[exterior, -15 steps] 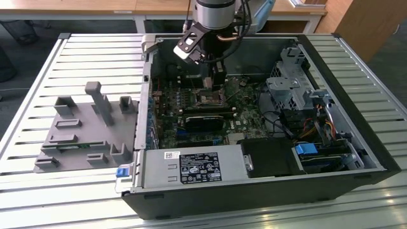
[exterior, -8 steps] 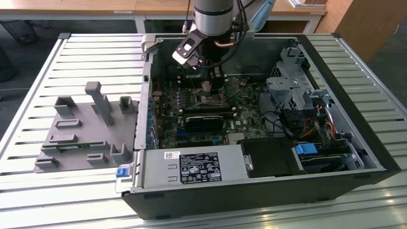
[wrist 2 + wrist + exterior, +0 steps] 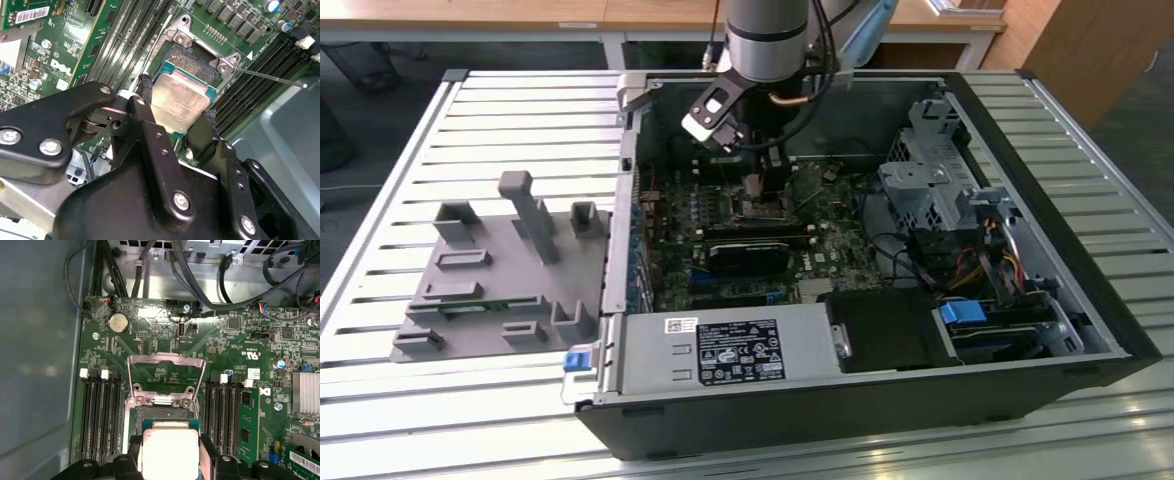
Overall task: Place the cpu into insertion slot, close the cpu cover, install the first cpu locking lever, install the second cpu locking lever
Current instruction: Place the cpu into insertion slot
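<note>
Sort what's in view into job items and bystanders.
Job: chip in the pincer, socket, open cover frame, lever rod.
Bystanders: memory slots, coin battery, cables, grey rack, power supply.

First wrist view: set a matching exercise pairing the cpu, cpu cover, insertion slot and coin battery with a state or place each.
1 cpu
2 cpu cover
3 insertion slot
4 coin battery

A swung open
B silver, on the green board
C gripped by the tool
D partly showing beside the cpu

Pairs: 1-C; 2-A; 3-D; 4-B
</note>
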`<state>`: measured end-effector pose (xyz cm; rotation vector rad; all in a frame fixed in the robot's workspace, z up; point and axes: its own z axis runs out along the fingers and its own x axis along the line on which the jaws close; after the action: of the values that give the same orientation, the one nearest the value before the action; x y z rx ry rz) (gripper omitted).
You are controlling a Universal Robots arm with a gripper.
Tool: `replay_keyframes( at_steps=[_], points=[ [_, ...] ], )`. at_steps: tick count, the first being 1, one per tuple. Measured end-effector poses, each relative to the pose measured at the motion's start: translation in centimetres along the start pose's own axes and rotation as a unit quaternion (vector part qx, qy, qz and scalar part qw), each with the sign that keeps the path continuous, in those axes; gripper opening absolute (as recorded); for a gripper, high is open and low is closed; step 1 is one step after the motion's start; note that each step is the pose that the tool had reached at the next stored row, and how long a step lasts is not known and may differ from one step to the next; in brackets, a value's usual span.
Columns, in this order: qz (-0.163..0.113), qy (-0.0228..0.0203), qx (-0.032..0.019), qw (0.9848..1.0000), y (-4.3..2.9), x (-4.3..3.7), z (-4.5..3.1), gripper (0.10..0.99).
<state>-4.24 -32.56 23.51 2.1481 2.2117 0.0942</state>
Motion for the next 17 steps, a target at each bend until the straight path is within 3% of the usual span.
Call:
replay_keyframes(
  at_steps=[8,17],
  points=[
    [0.009,-0.0007,0.0,1.0,-0.18,0.06,0.7,0.537],
    [0.01,-0.0008,0.0,1.0,-0.31,0.2,1.97,0.537]
  ],
)
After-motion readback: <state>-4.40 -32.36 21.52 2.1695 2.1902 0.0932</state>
